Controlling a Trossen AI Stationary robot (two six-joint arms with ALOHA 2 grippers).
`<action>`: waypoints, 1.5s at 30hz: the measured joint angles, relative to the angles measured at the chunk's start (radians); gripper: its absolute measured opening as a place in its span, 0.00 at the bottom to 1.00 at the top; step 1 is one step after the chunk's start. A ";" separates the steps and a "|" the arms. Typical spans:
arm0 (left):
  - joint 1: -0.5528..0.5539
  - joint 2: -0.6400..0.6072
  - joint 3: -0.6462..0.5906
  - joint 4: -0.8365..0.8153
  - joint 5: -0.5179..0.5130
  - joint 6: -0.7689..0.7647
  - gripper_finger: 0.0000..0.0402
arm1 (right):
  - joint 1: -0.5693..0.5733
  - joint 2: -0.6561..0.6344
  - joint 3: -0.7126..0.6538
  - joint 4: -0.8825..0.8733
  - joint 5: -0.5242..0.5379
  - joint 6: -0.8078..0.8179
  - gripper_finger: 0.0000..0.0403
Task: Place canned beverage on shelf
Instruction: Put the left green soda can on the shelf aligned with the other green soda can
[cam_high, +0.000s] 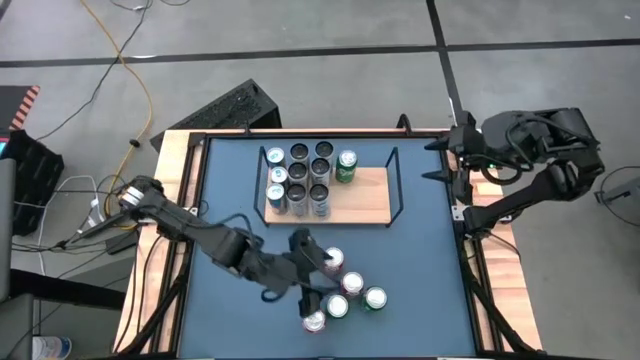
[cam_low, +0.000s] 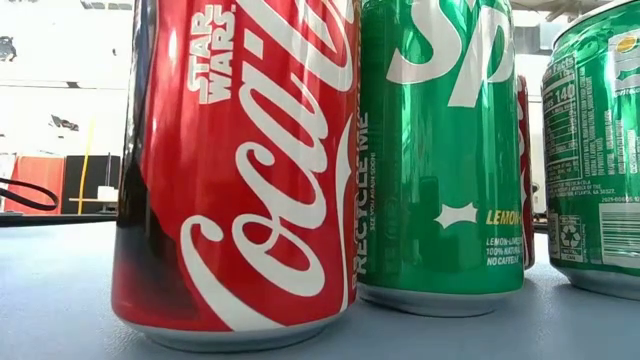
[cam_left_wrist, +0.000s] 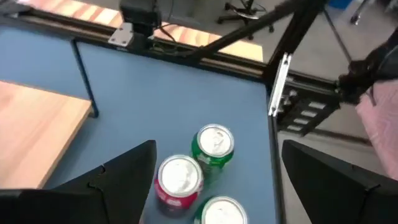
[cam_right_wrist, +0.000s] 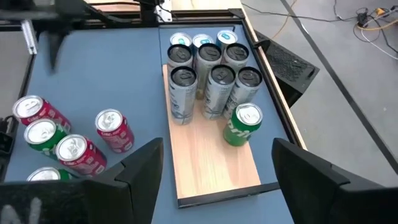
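Five loose cans wait near the table's front edge, ten already on the shelf (cam_high: 368, 195).
Left gripper (cam_high: 318, 278), fingers apart, hovers over the cluster of Coca-Cola can (cam_left_wrist: 179, 180) and Sprite cans (cam_left_wrist: 213, 145), seemingly choosing one; right gripper (cam_high: 440, 160), fingers apart and empty, waits at the table's right edge.

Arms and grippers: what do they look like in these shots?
Both arms are dark, nearly black, jointed links. The left gripper and right gripper each end in two flat, black, wedge-shaped fingers, matte and unmarked. The right arm shows a small green light near its wrist and bulky black housing; loose cables are discernible on both.
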 joint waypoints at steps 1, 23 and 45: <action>-0.003 0.023 0.017 -0.005 -0.002 0.013 0.83 | -0.001 0.001 0.000 0.000 -0.001 0.000 0.70; -0.079 0.571 0.680 -0.551 -0.046 -0.092 0.83 | 0.008 0.024 0.000 -0.083 0.003 0.185 0.70; -0.069 0.562 0.618 -0.581 -0.048 -0.375 0.83 | 0.131 0.021 0.000 -0.111 0.001 0.175 0.70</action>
